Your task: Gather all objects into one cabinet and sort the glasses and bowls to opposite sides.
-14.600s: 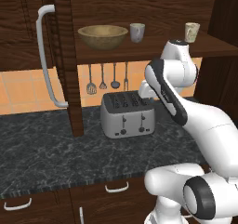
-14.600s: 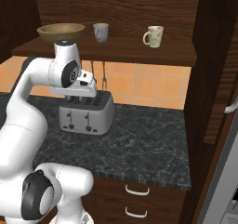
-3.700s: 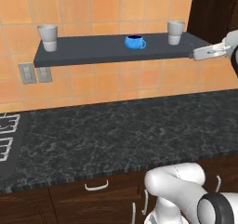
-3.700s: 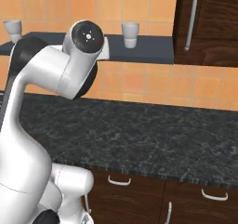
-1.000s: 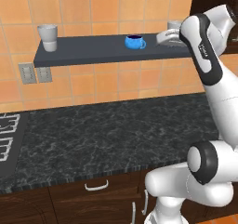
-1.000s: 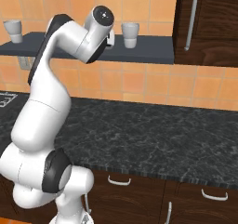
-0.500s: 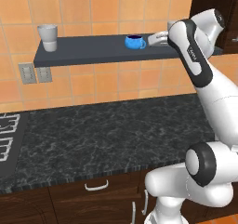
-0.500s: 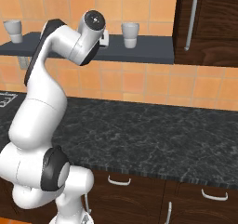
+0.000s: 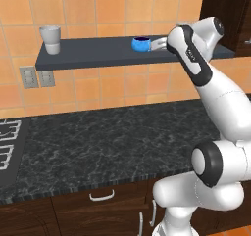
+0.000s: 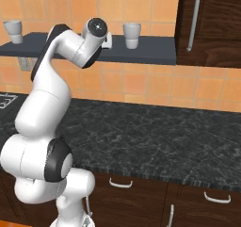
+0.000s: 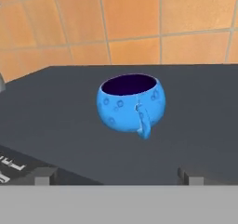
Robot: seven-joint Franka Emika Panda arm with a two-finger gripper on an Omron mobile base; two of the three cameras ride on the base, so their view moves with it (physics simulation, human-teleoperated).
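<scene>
At the left end of the dark grey wall shelf (image 9: 98, 59) one light grey tumbler (image 9: 50, 39) is seen in the left base view. Further right on the same shelf the blue handled bowl (image 9: 141, 44) stands upright, and the gripper (image 9: 158, 44) is held just beside its right side. In the hand view the bowl (image 11: 131, 103) is shown close up, its dark inside visible and its handle turned toward the camera; the two fingers (image 11: 42, 175) are spread wide apart with the bowl ahead of them, not yet between them. A second tumbler (image 10: 132, 36) is given by the right base view, standing on the shelf right of the arm, where the left base view has it hidden behind the arm. The left tumbler (image 10: 13, 31) is also seen there, so two tumblers and one blue bowl are counted. The cabinet (image 10: 209, 33) with its pale bar handle (image 10: 193, 20) is shown at the far right of that view. The black counter (image 9: 112, 137) lies below. Compared with half a second earlier, the gripper has been brought slightly nearer to the bowl.
</scene>
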